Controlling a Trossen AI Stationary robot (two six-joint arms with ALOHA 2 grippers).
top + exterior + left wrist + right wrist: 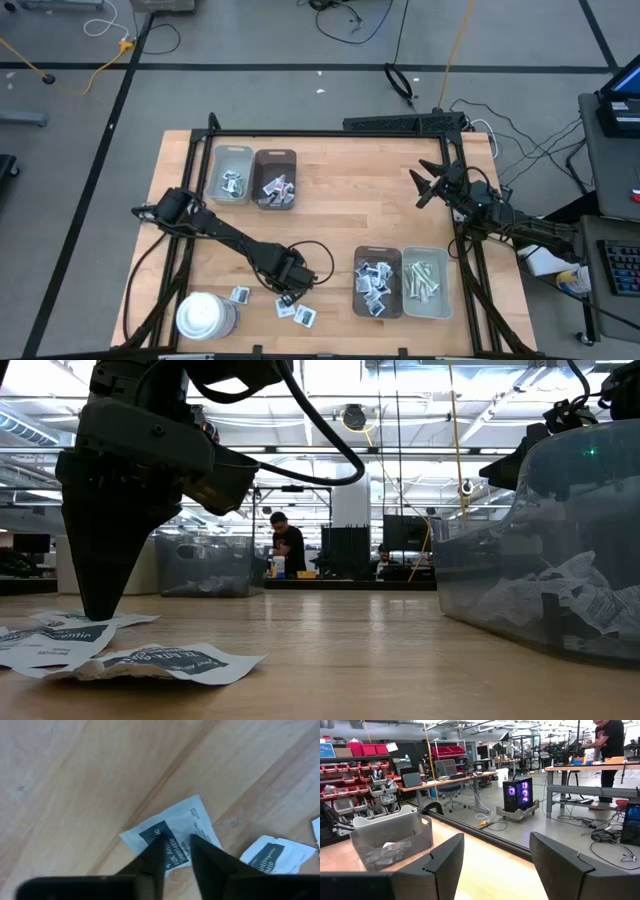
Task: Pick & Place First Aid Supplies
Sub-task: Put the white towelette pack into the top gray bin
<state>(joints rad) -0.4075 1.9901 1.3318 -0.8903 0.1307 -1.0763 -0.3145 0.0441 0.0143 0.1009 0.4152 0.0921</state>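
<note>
left tool [176, 851] down, narrowly parted

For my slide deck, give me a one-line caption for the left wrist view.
Left pincer straddling a white packet lying on the wooden table, another packet beside it.

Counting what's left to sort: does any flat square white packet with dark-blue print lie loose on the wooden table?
Yes: several flat square white packets lie on the bare wooden table.
</note>
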